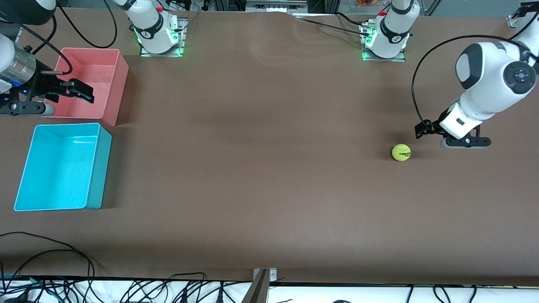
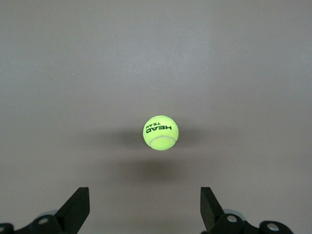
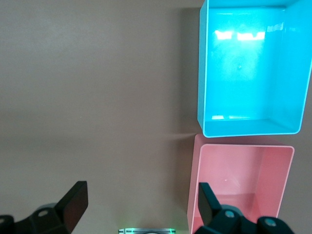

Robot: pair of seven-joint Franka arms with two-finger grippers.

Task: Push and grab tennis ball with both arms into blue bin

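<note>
Much of me is cut off. In the front view my right arm (image 1: 17, 71) enters from the upper left edge of the frame, and my left arm (image 1: 492, 80) runs off the right edge. In each wrist view only the two dark finger tips show at the bottom edge.

My left gripper (image 1: 425, 128) hangs well above the table at the right of the front view, up and to the right of the tennis ball (image 1: 401, 152), fingers spread wide and empty. They do not touch the table. In the left wrist view the ball (image 2: 161, 133) sits mid-frame, apart from both fingertips (image 2: 78, 207), its black HEAD lettering showing.

My right gripper (image 1: 80, 90) hovers over the pink bin (image 1: 110, 84) at upper left, fingers likewise wide, holding nothing. The blue bin (image 1: 99, 168) lies just below the pink bin in the frame, the two almost touching, and the right wrist view shows nothing in it (image 3: 248, 73).

The table (image 1: 261, 168) is a plain brown sheet. Loose black cables (image 1: 126, 290) trail along the bottom edge, and the two bases at the top glow green.
</note>
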